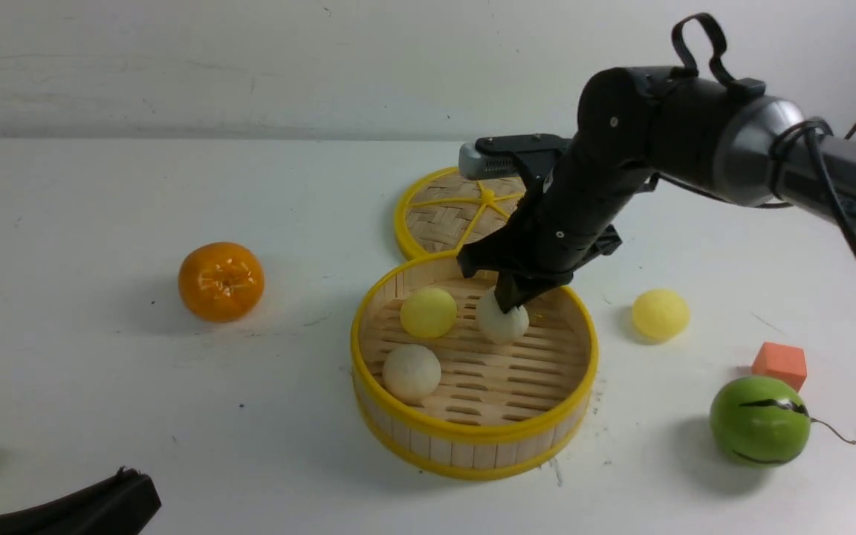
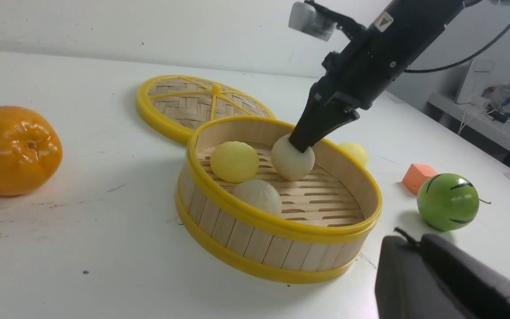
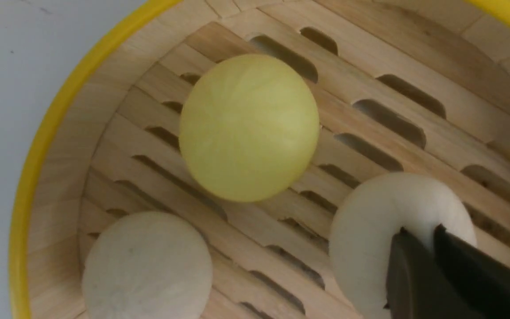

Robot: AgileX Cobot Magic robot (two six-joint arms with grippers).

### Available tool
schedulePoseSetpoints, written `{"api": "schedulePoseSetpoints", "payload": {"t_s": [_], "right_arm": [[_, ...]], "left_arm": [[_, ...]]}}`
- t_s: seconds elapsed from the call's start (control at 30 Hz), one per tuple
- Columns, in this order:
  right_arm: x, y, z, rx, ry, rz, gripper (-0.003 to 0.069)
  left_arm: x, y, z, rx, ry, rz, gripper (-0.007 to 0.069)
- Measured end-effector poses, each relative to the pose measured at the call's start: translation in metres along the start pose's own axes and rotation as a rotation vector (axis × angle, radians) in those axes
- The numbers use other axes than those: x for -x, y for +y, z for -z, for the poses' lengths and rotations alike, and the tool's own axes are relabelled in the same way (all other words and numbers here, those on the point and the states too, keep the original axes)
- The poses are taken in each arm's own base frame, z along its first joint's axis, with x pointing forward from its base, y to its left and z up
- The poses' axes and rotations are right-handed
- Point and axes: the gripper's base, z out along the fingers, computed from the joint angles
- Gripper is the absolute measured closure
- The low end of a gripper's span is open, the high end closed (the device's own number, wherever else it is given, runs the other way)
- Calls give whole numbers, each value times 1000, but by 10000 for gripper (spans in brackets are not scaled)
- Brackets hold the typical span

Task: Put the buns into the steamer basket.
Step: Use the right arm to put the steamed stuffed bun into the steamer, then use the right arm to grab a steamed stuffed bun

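Right gripper (image 1: 510, 305) presses into an off-white bun (image 1: 506, 327) inside your steamer basket (image 1: 472, 435); yellow bun (image 1: 428, 312) just beside it, woven lid (image 1: 439, 219) just behind.

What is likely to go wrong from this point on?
The right gripper presses into the off-white bun; the soft bun may cling and lift out of the steamer basket when the gripper withdraws.
The outer yellow bun lies on the bare table; being round, it may roll away when grasped.
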Motion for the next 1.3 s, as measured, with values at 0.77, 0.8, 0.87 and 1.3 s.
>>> {"api": "schedulePoseSetpoints", "payload": {"t_s": [0.77, 0.8, 0.87, 1.3], "right_arm": [[-7, -95, 64, -341, 67, -164, 295], [-9, -107, 58, -344, 88, -192, 308], [-12, -120, 50, -330, 101, -228, 321], [-11, -140, 24, -176, 69, -282, 333]], "left_arm": [[0, 0, 0, 0, 0, 1, 561], [0, 0, 0, 0, 0, 1, 560], [0, 0, 0, 0, 0, 1, 558], [0, 0, 0, 0, 0, 1, 550]]}}
